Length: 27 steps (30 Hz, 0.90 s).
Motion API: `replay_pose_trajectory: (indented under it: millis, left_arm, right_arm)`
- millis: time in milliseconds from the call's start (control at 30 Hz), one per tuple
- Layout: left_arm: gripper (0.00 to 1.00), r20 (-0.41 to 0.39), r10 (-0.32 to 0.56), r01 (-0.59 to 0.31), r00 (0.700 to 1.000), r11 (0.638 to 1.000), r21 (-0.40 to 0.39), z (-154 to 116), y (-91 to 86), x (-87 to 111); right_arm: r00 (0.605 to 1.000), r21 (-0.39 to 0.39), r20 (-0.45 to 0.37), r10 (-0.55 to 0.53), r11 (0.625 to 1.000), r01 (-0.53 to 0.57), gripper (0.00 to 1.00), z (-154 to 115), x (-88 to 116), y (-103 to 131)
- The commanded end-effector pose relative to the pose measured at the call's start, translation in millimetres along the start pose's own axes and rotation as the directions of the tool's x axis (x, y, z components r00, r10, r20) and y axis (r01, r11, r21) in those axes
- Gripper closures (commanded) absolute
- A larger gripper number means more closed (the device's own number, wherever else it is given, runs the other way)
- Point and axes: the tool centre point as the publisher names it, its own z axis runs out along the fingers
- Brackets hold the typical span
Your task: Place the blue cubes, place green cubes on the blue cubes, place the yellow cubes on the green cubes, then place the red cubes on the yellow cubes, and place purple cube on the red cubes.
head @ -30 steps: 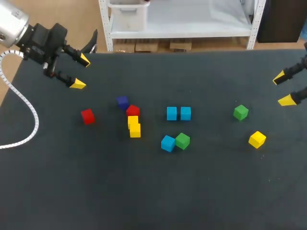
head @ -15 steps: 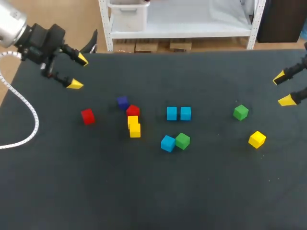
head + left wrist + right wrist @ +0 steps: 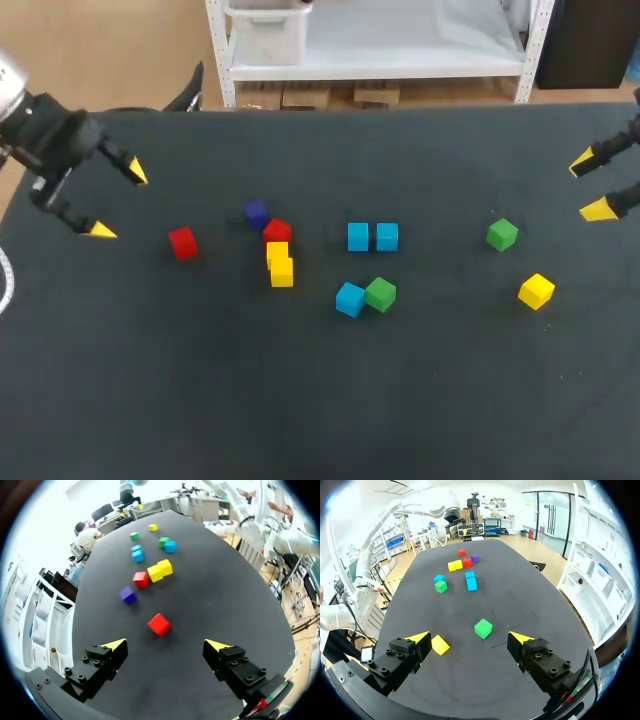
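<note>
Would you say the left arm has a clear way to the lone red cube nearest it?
Probably yes. The red cube lies alone on the table just ahead of the left arm, whose jaws stand open; the purple cube and the rest sit farther off.

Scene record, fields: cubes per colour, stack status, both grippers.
blue cubes: 3, two side by side, third beside a green one
green cubes: 2, the other alone
yellow cubes: 3, two adjoining, one alone
purple cube: 1
red cubes: 2, one alone, one by the purple cube
stacked: none yet
left gripper: open, empty
right gripper: open, empty
</note>
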Motion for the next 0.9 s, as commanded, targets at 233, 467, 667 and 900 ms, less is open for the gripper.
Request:
replay_pose_trajectory:
  millis: [233,467,667,900]
  left_arm:
    - [0.0,-0.044,0.0,0.001,0.999,1.0,0.016,31,-1.9,-51.8]
    - [0.0,-0.086,-0.02,0.023,0.996,0.999,0.035,79,11.9,-101.9]
    - [0.0,-0.136,-0.004,0.015,0.991,0.996,0.083,116,17.1,-139.4]
    - [0.0,-0.169,0.034,-0.015,0.985,0.993,0.113,149,12.7,-174.6]
  right_arm:
    - [1.0,0.0,0.002,-0.001,1.0,0.001,0.0,1,0,0]
    - [1.0,0.0,0.002,-0.001,1.0,0.001,0.0,1,0,0]
    - [1.0,0.0,0.002,-0.001,1.0,0.001,0.0,1,0,0]
    - [1.0,0.0,0.002,-0.001,1.0,0.001,0.0,1,0,0]
